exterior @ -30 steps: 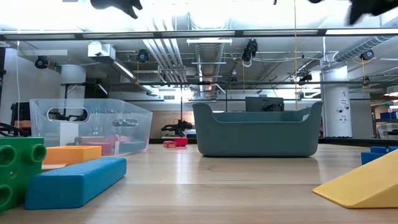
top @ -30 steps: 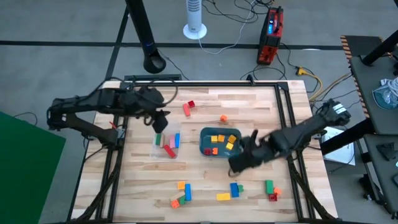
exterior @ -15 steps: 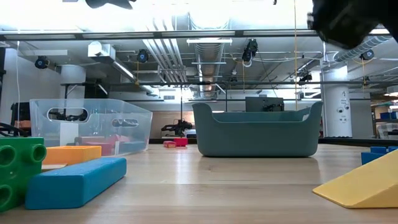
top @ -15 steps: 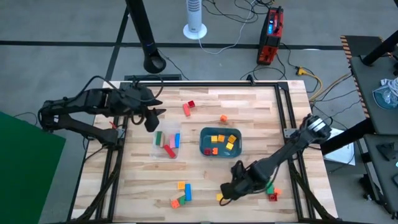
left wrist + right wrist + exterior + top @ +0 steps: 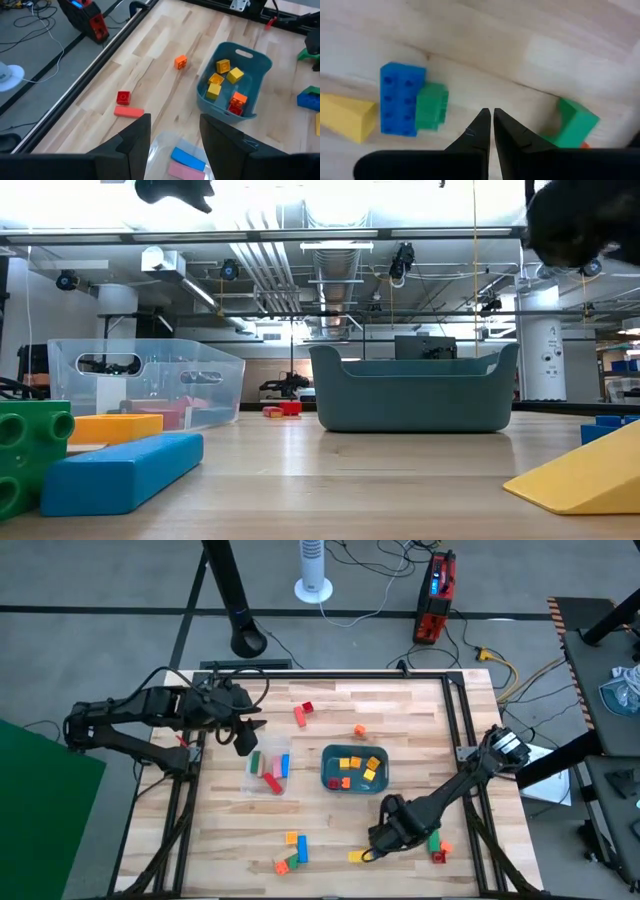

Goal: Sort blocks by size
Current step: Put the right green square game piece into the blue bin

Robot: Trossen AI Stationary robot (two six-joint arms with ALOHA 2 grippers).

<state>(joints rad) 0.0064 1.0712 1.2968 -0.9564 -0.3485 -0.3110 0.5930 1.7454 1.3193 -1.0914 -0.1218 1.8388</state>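
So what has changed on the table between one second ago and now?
The right gripper moved from beside the teal rectangular tray down to the near edge, over the blue block and small green block, fingers shut. The left gripper drew back slightly from the clear plastic container. No blocks moved.

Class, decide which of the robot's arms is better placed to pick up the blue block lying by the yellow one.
The right: the right gripper hangs just above the blue block, fingers shut, while the left gripper sits across the table by the clear container.
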